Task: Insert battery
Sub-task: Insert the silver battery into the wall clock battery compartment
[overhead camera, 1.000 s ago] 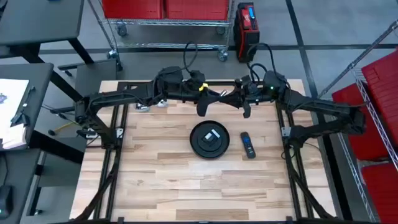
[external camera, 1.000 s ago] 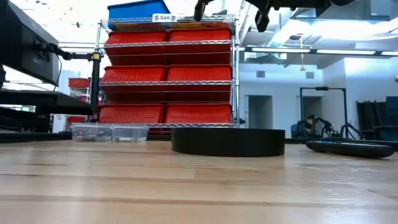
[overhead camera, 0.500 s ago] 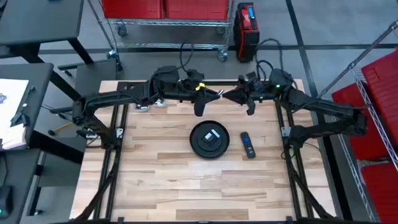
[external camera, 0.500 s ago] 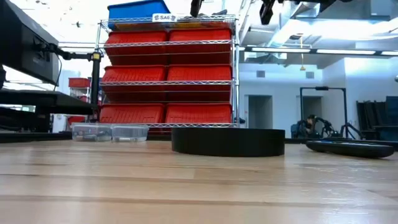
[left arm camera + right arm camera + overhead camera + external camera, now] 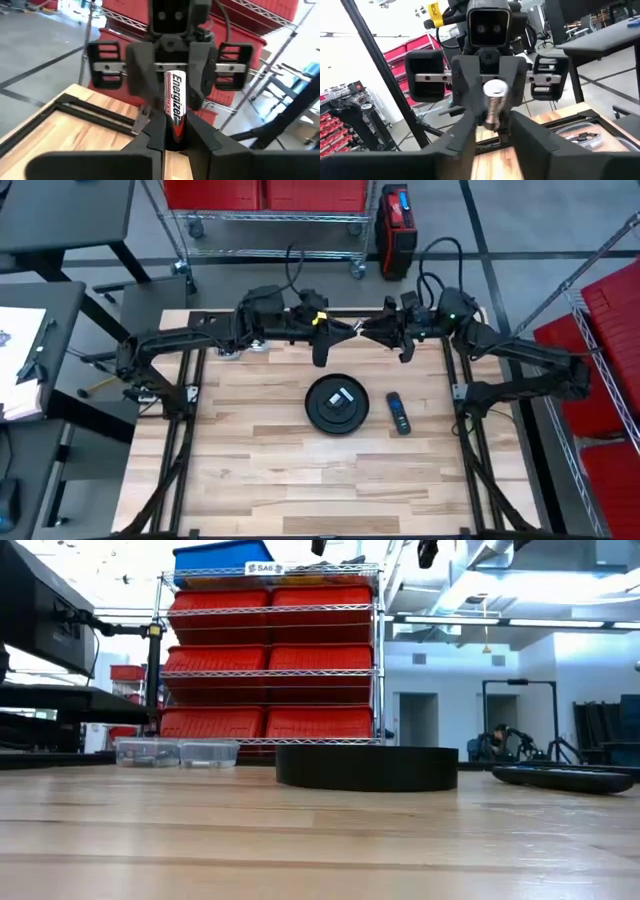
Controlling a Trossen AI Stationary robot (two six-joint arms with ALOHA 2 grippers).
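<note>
We hold the battery (image 5: pixel 175 107) between the two grippers, raised nose to nose over the far edge of the worktop (image 5: pixel 260 470). The left gripper (image 5: pixel 350 331) is clamped on one end, and the right gripper (image 5: pixel 367 332) is open around the other, its fingers not gripping it. To pass it well, we should confirm the taker's hold before the giver lets go, keeping the cell square; the remote (image 5: pixel 398 413) lies below, nearer the right gripper.
</note>
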